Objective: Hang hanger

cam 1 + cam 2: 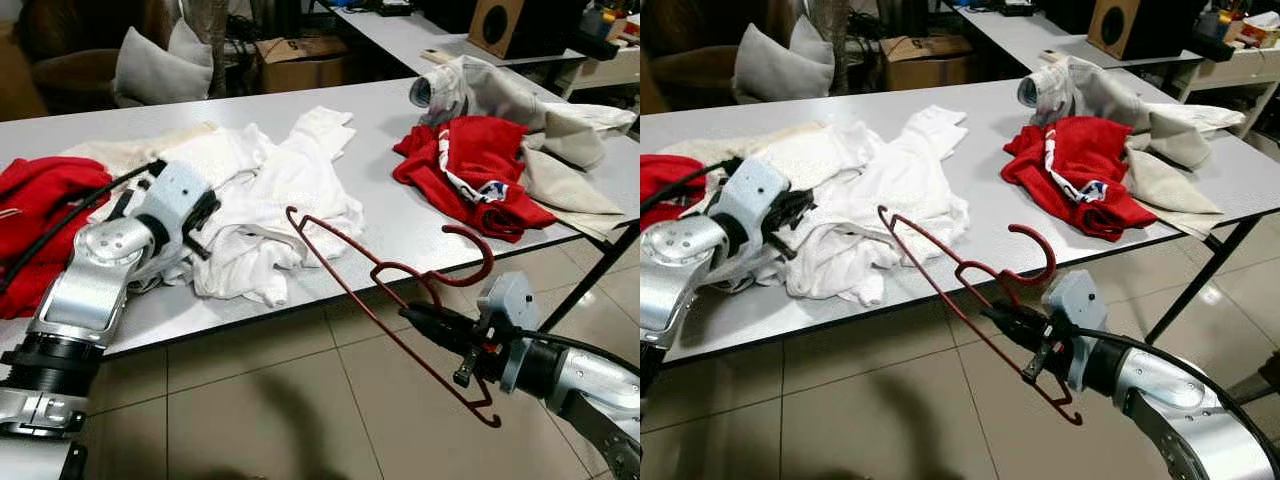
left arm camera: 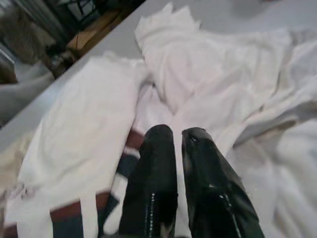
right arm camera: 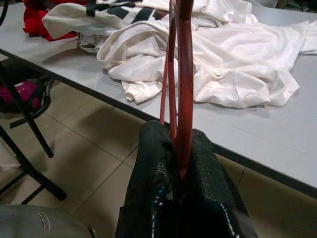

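While the right gripper (image 1: 425, 318) clamps the dark red wire hanger (image 1: 385, 300) in the air off the grey table's (image 1: 400, 215) front edge, the left gripper (image 2: 177, 141) (fingers nearly together, holding nothing) hovers over the white garments (image 1: 270, 195).
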